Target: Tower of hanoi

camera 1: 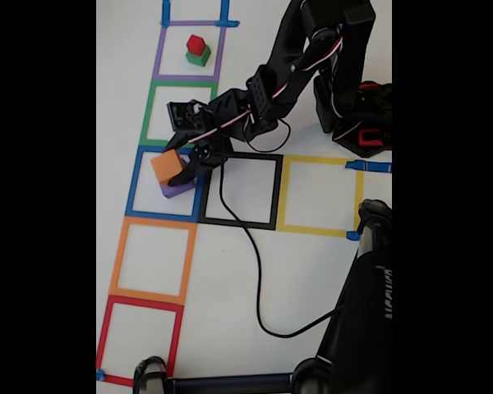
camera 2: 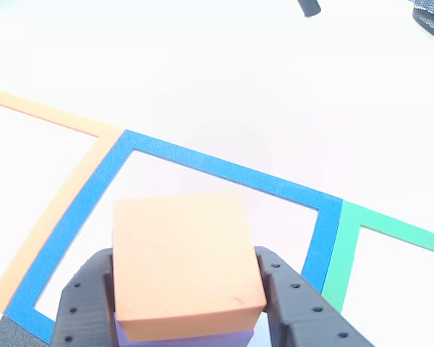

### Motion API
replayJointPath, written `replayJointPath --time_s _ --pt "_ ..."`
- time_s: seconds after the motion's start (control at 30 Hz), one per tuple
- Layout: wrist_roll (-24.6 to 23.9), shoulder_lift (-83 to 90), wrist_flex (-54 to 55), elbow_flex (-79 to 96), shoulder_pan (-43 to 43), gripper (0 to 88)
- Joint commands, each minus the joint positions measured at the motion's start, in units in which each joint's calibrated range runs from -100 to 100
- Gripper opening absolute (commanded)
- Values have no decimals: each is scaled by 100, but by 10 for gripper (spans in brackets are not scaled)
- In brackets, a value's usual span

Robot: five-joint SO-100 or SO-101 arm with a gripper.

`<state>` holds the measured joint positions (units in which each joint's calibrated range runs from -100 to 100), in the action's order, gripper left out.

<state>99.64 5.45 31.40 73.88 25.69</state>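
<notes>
From the arm-mounted camera I see the orange cube [camera 2: 184, 264] nearest, held over the purple cube [camera 2: 192, 338], of which only a thin sliver shows beneath it. The gripper [camera 2: 186, 307] has one black finger [camera 2: 87, 300] on each side of the orange cube, both pressed against its flanks; I record it as clamped on that cube. The purple cube stands inside the blue tape square [camera 2: 224, 172], with the orange tape square [camera 2: 54, 123] adjoining on the left of this view and the green tape square [camera 2: 390, 228] on the right.

In the fixed view the gripper [camera 1: 183, 171] and the orange cube [camera 1: 166, 167] over the purple cube [camera 1: 177, 188] lie in the blue tape square [camera 1: 138, 185], in the column of squares along the left edge of the white tabletop [camera 1: 312, 271]. Further up that column, past the green tape square [camera 1: 150, 111], the red cube [camera 1: 196, 44] rests on the green cube [camera 1: 199, 57] inside the purple tape square [camera 1: 159, 53] near the far edge. The arm [camera 1: 287, 78] reaches in from the far right corner.
</notes>
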Motion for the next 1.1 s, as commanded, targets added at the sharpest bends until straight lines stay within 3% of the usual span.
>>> replayJointPath --time_s 0.0,0.5,0.87,1.07 --pt "36 -40 196 -225 -18 118" --pt "36 -508 536 -352 -66 128" --pt "36 -678 803 -261 -66 234" --pt "36 -710 884 -252 -86 247"
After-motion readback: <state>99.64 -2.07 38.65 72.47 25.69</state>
